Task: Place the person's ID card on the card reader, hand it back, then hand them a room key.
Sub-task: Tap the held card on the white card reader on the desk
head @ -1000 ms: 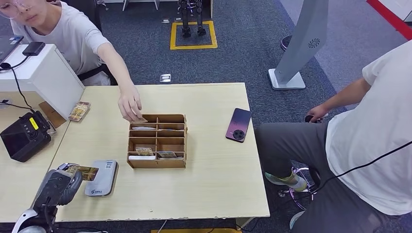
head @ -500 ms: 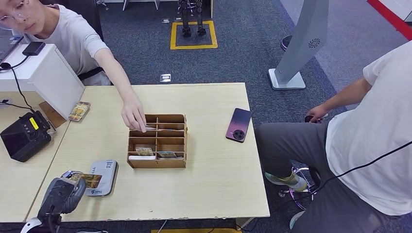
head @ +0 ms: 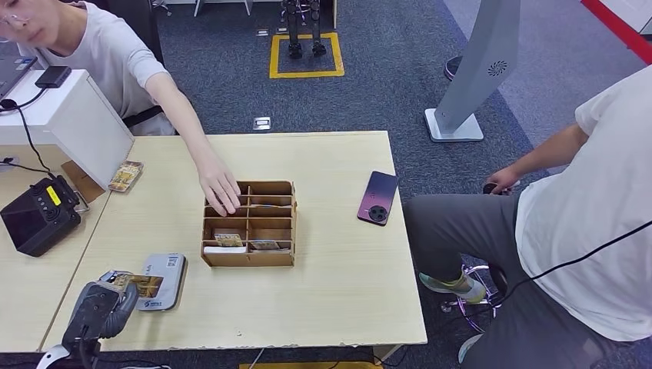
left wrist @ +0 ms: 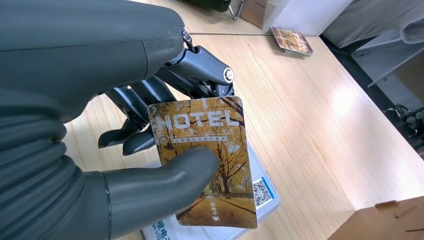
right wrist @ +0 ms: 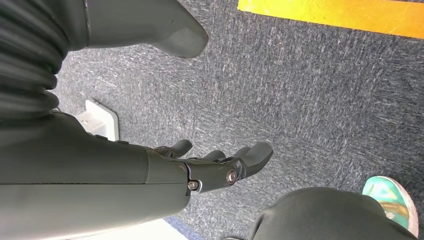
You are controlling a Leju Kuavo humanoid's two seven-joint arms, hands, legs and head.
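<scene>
The robot's left hand [left wrist: 125, 150] grips a hotel-print card [left wrist: 210, 160] between thumb and fingers, just above the grey card reader [head: 163, 281] at the worktop's [head: 346, 292] near edge. The right hand [right wrist: 220, 167] hangs released over carpet. Farther back, a person's hand [head: 219, 191] reaches into the wooden organizer [head: 250, 224].

The table [head: 338, 284] is surfaced in pale, matt wood grain. The card [left wrist: 205, 160] is finished glossy. The organizer [head: 249, 224] is built from plain brown wood.
</scene>
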